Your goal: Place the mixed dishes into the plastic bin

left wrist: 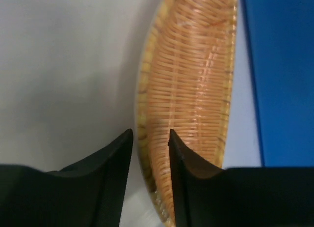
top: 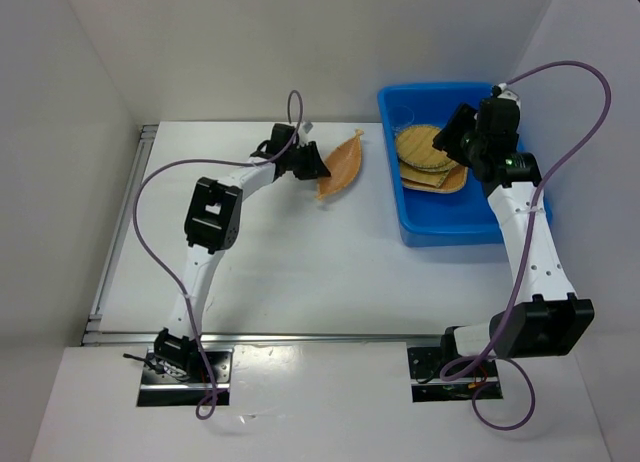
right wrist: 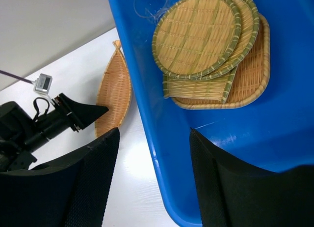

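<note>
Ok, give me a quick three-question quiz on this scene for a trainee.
1. True or false: the leaf tray lies inside the bin.
2. Which gripper straddles the leaf tray's rim? A) left B) right
3. Fill in: the top tray in the bin is ___ in shape.
Key: 1 false, it lies on the table beside the bin; 2 A, the left gripper, while the right gripper hangs open over the bin; 3 round.

Table [top: 270,272] left and near of leaf tray [top: 340,165] bare; I can pass freely there. Right of tray, only narrow strip before blue bin [top: 393,172] wall. Inside bin, tray stack [top: 428,152] fills far part; near floor free. My right arm [top: 525,232] overhangs right rim.
</note>
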